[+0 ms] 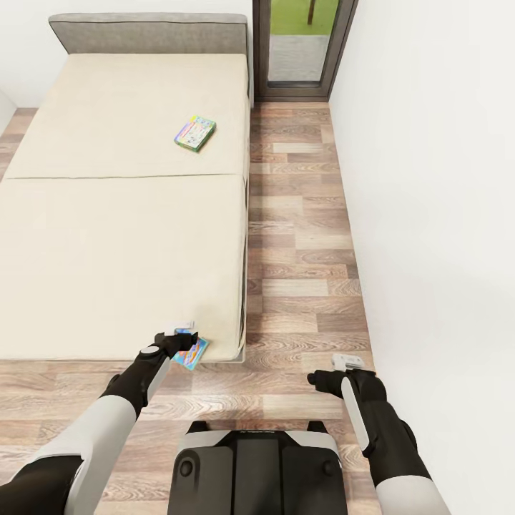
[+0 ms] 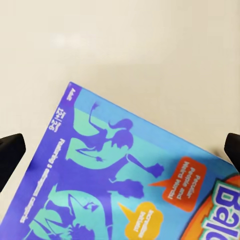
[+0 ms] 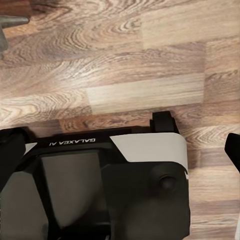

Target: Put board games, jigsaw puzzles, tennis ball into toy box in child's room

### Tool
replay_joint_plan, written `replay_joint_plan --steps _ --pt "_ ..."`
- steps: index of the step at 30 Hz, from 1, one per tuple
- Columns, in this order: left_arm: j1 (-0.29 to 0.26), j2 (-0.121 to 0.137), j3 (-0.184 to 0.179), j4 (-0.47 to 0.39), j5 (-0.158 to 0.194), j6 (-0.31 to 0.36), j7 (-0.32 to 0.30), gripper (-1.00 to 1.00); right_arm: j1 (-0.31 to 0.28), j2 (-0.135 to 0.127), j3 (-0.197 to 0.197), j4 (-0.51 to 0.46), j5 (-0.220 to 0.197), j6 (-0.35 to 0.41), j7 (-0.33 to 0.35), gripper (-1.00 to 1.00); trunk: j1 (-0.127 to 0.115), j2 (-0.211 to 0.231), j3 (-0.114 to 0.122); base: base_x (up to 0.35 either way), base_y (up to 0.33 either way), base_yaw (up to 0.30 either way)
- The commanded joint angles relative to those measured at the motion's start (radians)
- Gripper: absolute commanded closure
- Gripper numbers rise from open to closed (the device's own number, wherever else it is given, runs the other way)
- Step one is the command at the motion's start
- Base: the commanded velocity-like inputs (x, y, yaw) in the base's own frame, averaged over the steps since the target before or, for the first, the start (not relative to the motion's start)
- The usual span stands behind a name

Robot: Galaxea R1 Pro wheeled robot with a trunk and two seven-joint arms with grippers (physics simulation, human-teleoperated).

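A blue and teal board game point(image 1: 193, 352) lies at the near right corner of the bed point(image 1: 121, 236), partly over its edge. My left gripper point(image 1: 183, 332) hovers right above it. In the left wrist view the game's cover point(image 2: 115, 185) spreads under the gripper point(image 2: 120, 150), whose dark fingertips point(image 2: 10, 155) stand far apart: open, holding nothing. A second colourful board game point(image 1: 194, 134) rests further up the bed, near its right side. My right gripper point(image 1: 348, 363) hangs open over the wooden floor, empty.
A grey headboard point(image 1: 150, 32) closes the bed's far end. A glass door point(image 1: 300, 43) stands at the back. A white wall point(image 1: 443, 214) runs along the right of a wooden floor strip point(image 1: 300, 236). My base point(image 3: 100, 185) sits below the right gripper point(image 3: 122, 147).
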Motion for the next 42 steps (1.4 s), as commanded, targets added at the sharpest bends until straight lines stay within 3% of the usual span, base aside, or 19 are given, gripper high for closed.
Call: replay_joint_plan --steps 1,32,37,40,42 --pt "0.000 -0.001 0.004 -0.002 -0.006 0.006 -0.003 -1.00 0.000 0.001 -0.002 -0.001 -0.004 0.004 -0.004 -1.00 0.001 -0.002 -0.001 0.000 0.000 0.000" --pt "0.000 0.011 0.018 -0.011 -0.005 -0.001 -0.002 -1.00 0.001 0.001 -0.007 -0.003 -0.005 0.004 -0.001 -1.00 0.001 -0.002 -0.001 -0.023 0.000 0.000" --pt "0.000 0.041 0.028 -0.105 0.007 0.009 -0.004 -1.00 0.001 0.001 -0.006 -0.002 -0.005 0.004 -0.002 -1.00 0.001 -0.002 -0.001 0.000 0.000 0.000" --pt "0.001 0.050 0.054 -0.162 0.009 0.036 -0.004 -1.00 0.001 0.001 -0.006 -0.002 -0.005 0.004 -0.003 -1.00 0.001 -0.002 -0.001 0.000 0.000 0.000" --pt "0.001 0.054 0.095 -0.208 0.010 0.076 -0.005 -1.00 0.001 0.001 -0.005 -0.002 -0.005 0.004 -0.003 -1.00 0.001 -0.002 -0.001 0.000 0.000 0.000"
